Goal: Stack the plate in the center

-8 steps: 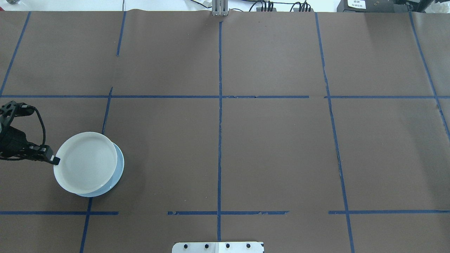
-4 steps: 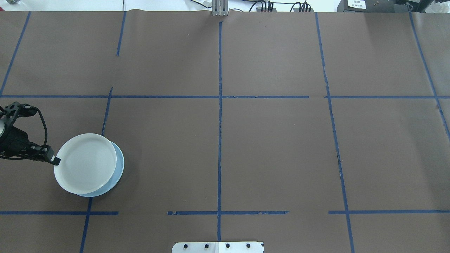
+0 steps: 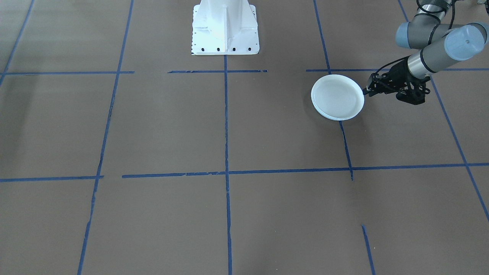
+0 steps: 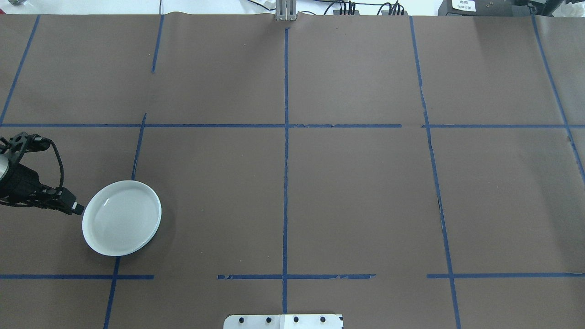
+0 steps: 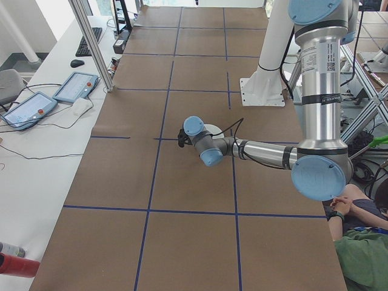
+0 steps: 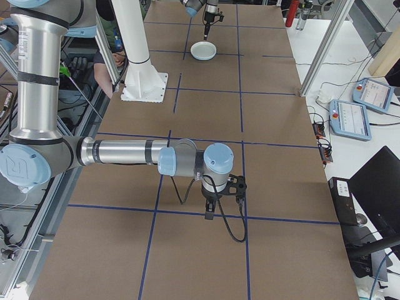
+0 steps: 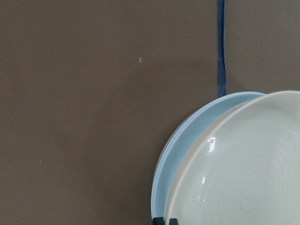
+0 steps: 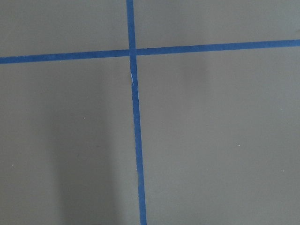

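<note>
Two plates are in sight, stacked near the table's left edge: one white plate with faint concentric rings on top, and one pale blue plate beneath it, showing as a thin crescent in the left wrist view. Two robot arms can be counted, the left arm and the right arm. One white mounting base stands at the table's robot-side edge. Off the table's far side lie two tablet-like pendants, one keyboard and one mouse.
</note>
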`<control>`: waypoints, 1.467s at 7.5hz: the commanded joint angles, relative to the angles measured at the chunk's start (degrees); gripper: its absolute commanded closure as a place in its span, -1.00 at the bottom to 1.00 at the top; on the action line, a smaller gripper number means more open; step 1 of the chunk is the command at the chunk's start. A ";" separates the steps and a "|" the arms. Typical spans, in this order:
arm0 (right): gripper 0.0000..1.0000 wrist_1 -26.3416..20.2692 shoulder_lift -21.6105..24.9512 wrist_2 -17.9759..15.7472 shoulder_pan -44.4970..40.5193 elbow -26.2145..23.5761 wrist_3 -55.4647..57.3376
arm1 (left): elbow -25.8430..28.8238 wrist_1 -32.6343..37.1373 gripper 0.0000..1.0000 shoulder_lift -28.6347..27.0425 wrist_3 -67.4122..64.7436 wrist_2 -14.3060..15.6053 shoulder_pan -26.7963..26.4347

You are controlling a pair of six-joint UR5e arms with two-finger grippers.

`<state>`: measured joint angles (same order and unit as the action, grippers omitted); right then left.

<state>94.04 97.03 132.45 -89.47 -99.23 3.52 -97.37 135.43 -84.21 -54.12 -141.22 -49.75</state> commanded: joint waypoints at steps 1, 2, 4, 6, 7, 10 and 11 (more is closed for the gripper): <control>-1.00 0.00 0.00 0.00 0.00 0.00 0.00 | -0.01 0.01 -1.00 -0.08 -0.03 -0.02 0.00; -1.00 0.00 0.00 0.00 -0.09 0.00 0.00 | -0.01 0.01 -1.00 -0.08 -0.11 -0.02 0.00; -1.00 0.00 0.00 0.00 -0.09 0.00 0.00 | -0.71 -0.17 -1.00 0.44 -0.03 -0.11 -0.26; -1.00 0.00 0.00 0.00 0.00 0.00 0.00 | -0.37 -0.34 -1.00 2.81 1.11 -3.71 -4.18; -1.00 0.00 0.00 0.00 -0.09 0.00 0.00 | -0.01 -0.87 -1.00 3.69 7.64 -3.98 -6.22; -1.00 0.00 0.00 0.00 0.00 0.00 0.00 | 0.25 -15.21 -1.00 5.20 35.47 9.29 -12.03; -1.00 0.00 0.00 0.00 0.00 0.00 0.00 | -0.36 -25.20 -1.00 4.85 48.01 17.30 -15.78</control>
<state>94.05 97.03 132.45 -89.48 -99.23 3.52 -97.22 121.04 -79.16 -20.93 -133.57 -61.88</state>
